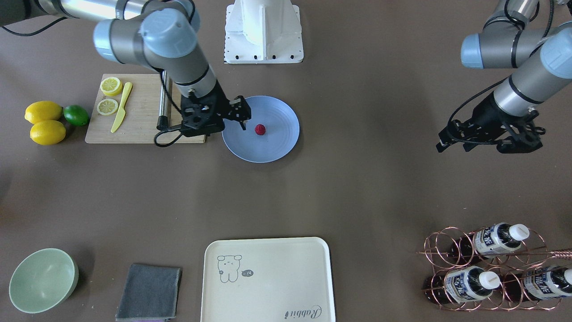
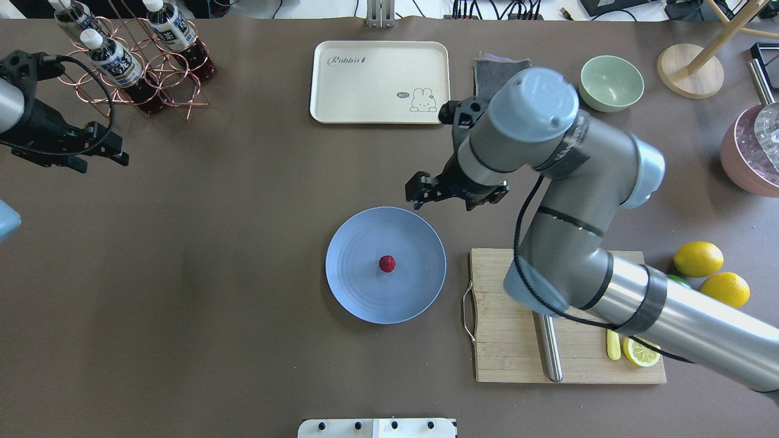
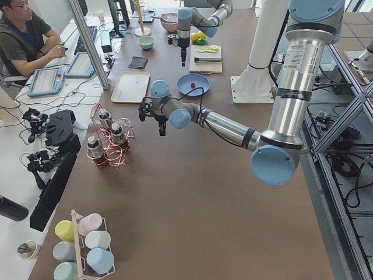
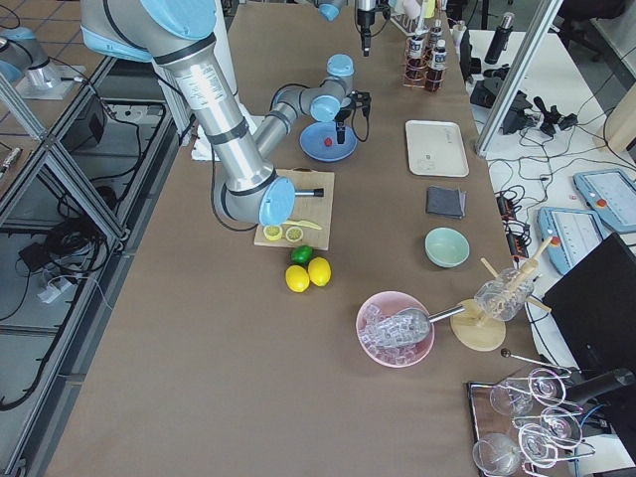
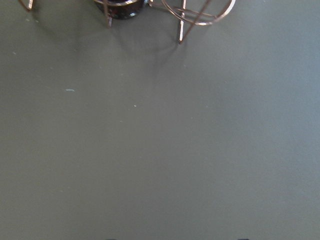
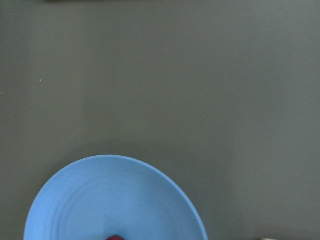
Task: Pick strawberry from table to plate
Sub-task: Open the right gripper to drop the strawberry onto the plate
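While the strawberry sits loose at the centre of the plate, the right end effector hangs just above the plate's rim, spread wide and empty. Far from the plate, the left end effector hovers over the surface, also spread.

"What fills most of the frame?"

"The table, plain matte grey-brown."

"And lower down?"

"The blue plate sits at lower left, faintly ringed and cut off by the bottom edge. A sliver of the red strawberry shows on it, right at that edge."
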Tool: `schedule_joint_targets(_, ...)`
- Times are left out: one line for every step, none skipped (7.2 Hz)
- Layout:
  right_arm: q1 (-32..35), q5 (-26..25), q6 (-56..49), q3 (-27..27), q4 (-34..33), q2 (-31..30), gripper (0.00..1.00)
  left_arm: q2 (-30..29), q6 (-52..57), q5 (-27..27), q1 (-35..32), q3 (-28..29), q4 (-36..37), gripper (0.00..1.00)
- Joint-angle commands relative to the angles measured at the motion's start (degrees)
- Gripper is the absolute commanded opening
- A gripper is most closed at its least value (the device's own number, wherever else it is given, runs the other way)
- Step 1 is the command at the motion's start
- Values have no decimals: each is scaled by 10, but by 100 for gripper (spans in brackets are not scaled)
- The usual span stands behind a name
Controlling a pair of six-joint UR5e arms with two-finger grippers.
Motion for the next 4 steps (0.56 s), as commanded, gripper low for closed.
schedule_joint_targets(154,121,-196,13,-14,-104,100,16,247,-7,-108,-1,130,87)
schedule_joint_targets(215,146,-306,13,-42,-149,100,30,381,-7,-176,3,202,87)
schedule_joint_targets(280,152,-415,12,-93,-191,100,31,482,-7,-228,18,249,96)
schedule_joint_targets(354,152,-552,8,-161,-221,100,32,533,-35,-269,48,267,97)
